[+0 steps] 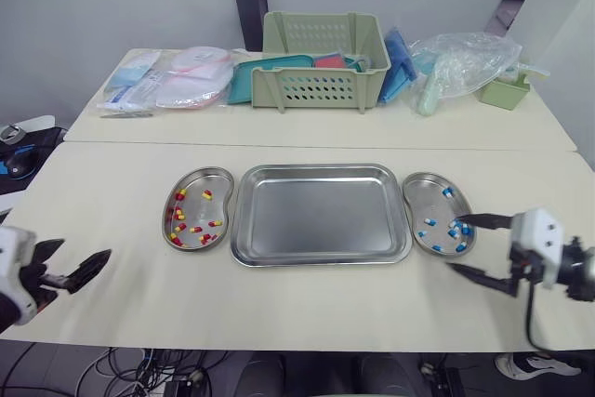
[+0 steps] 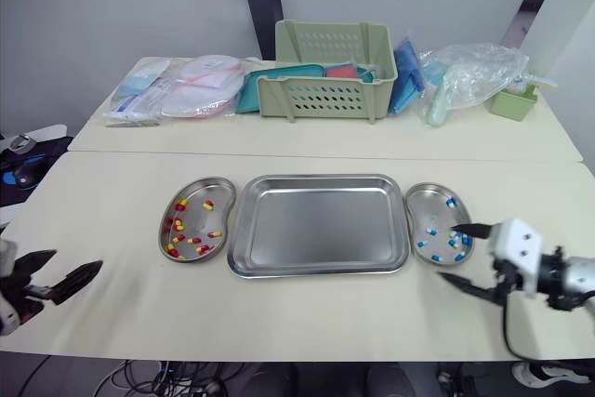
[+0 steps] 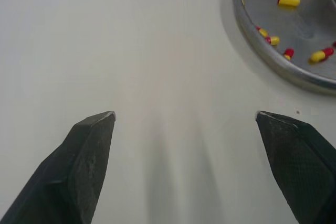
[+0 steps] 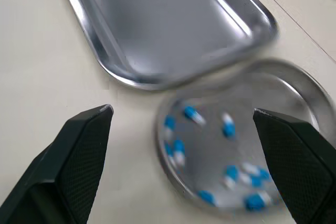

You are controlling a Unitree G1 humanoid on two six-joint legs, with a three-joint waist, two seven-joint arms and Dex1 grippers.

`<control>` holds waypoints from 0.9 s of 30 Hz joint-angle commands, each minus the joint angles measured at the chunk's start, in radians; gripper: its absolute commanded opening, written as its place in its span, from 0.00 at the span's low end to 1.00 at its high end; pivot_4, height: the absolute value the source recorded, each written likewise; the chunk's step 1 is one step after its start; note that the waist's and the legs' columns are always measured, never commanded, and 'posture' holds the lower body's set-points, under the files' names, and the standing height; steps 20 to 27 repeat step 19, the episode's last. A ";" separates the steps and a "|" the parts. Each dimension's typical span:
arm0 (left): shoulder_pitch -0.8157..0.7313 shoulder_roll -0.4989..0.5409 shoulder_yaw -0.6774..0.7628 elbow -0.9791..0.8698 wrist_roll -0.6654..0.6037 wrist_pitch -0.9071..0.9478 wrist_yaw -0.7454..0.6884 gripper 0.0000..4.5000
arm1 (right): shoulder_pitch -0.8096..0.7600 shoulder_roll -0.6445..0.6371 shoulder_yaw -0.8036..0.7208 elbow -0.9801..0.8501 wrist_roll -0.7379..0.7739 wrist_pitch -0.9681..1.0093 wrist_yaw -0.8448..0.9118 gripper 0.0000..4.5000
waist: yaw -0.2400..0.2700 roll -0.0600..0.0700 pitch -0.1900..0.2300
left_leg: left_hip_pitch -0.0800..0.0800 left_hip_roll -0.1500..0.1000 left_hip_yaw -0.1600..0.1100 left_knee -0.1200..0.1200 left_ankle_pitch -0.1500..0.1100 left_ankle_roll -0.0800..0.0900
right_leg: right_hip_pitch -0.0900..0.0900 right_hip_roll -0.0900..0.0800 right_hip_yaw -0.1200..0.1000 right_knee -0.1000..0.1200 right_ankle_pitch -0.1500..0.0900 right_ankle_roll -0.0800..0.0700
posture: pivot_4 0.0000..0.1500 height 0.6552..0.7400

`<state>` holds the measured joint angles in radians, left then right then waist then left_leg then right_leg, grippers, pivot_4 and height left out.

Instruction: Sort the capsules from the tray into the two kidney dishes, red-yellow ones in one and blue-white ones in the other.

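Capsules (image 1: 191, 226) dot left dish (image 1: 201, 174); right gripper (image 1: 453, 244) gapes by right dish (image 1: 420, 183).

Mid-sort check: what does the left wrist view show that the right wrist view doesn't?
Left wrist: the left hand open over the table, beside the left kidney dish holding red-yellow capsules. Right wrist: the right hand open toward the right kidney dish with blue-white capsules, next to the empty tray. Both: open black fingers and cream table.
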<state>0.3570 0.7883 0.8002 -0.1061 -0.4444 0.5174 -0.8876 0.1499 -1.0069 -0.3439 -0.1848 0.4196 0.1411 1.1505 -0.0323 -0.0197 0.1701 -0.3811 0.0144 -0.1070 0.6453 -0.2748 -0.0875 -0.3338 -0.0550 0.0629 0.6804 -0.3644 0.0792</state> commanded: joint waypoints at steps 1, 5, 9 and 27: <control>0.044 0.055 0.045 0.034 0.001 -0.058 -0.084 0.99 | -0.052 -0.061 -0.054 0.093 0.021 -0.008 0.081 1.00 | 0.000 0.000 0.000 | 0.000 0.000 0.000 0.000 0.000 0.000 | 0.000 0.000 0.000 0.000 0.000 0.000 | 1.00 1.00; 0.108 0.117 0.023 0.073 0.076 -0.085 -0.095 0.99 | -0.155 -0.151 -0.042 0.239 -0.019 -0.039 0.157 1.00 | -0.002 0.002 0.001 | 0.000 0.000 0.001 0.000 0.000 0.000 | 0.000 0.000 0.001 0.000 0.000 0.000 | 1.00 1.00; 0.107 0.137 0.016 0.097 0.109 -0.118 -0.077 0.99 | -0.219 -0.190 -0.005 0.333 -0.054 -0.091 0.215 1.00 | -0.003 0.003 0.002 | 0.000 0.000 0.001 -0.001 0.000 0.000 | -0.001 0.000 0.001 0.000 0.000 0.000 | 1.00 1.00; 0.042 0.159 -0.009 0.128 0.112 -0.127 -0.095 0.99 | -0.230 -0.174 0.015 0.382 -0.079 -0.137 0.251 1.00 | -0.003 0.005 0.003 | 0.000 0.001 0.002 0.000 0.000 0.000 | -0.001 0.000 0.001 0.000 0.000 0.000 | 1.00 1.00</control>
